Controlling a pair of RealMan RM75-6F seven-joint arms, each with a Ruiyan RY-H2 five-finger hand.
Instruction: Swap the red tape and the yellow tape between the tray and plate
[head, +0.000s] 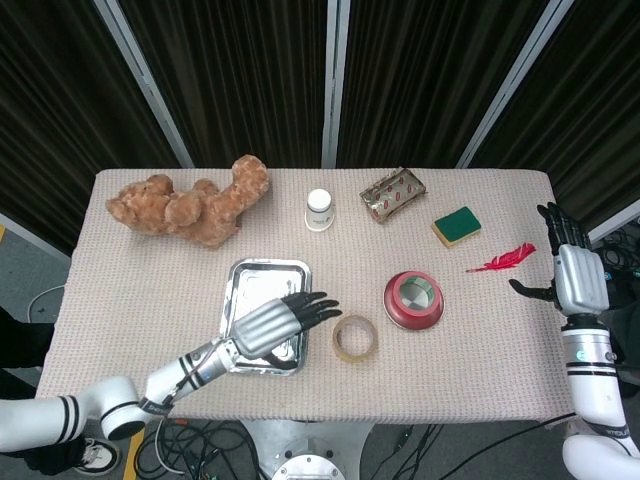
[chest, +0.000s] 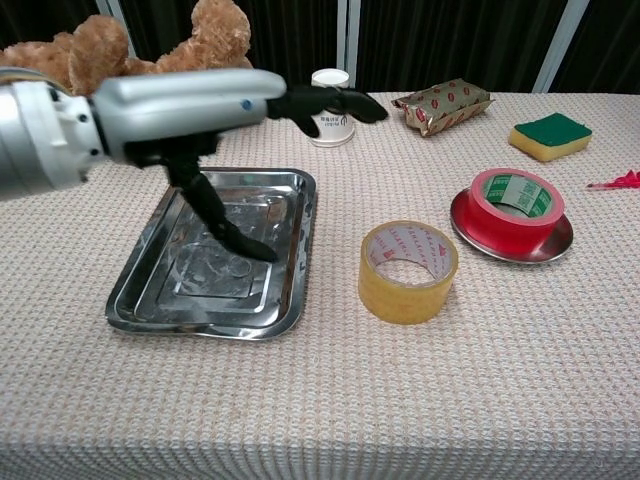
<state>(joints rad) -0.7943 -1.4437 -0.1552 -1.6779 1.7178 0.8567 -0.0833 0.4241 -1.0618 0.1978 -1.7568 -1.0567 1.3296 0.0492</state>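
Observation:
The red tape (head: 413, 297) (chest: 512, 208) lies on the small round plate (head: 392, 312) (chest: 556, 249), right of centre. On the cloth between plate and tray stands the yellow tape (head: 355, 338) (chest: 407, 272). The steel tray (head: 240, 345) (chest: 160, 300) holds no tape. My left hand (head: 278, 321) (chest: 215, 100) hovers over the tray, fingers spread and stretched toward the yellow tape, holding nothing. My right hand (head: 571, 274) is open at the table's right edge, far from the plate; the chest view does not show it.
A plush bear (head: 190, 207) (chest: 130, 75) lies at the back left. A paper cup (head: 319, 210) (chest: 331, 115), a snack packet (head: 393, 193) (chest: 443, 104), a green sponge (head: 457, 225) (chest: 549, 135) and a red feather (head: 502, 260) (chest: 618, 181) sit along the back and right.

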